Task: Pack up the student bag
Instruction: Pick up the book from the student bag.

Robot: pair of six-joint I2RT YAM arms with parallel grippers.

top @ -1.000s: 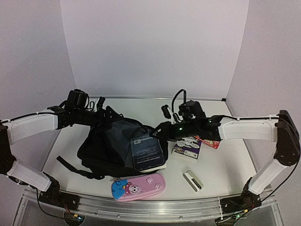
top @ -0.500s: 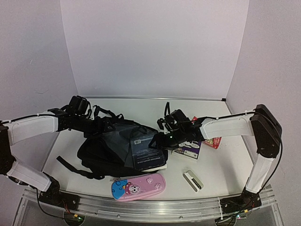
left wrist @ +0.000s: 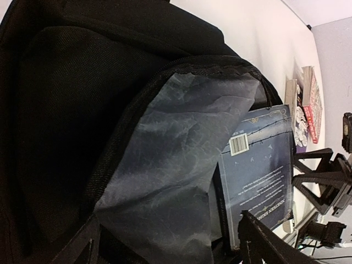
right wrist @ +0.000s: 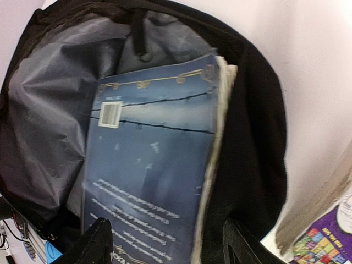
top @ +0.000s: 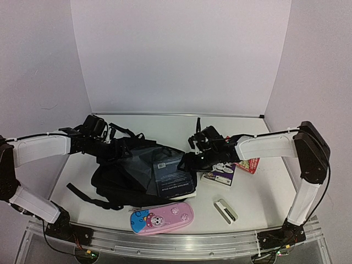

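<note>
Book (right wrist: 148, 165) half in student bag (top: 113, 173), long axis running from my spread, empty right jaws into its mouth; left jaws, also spread, farther off.

A book (top: 171, 177) sticks out of the student bag (top: 118, 176), pencil case (top: 162, 218) before it, booklets (top: 221, 174) to its right.

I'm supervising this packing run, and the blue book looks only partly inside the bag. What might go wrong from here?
1. The blue book juts from the student bag; with the right gripper open, it may slide out toward the pencil case.
2. Pushed deeper, it might snag on the crumpled grey lining.
</note>
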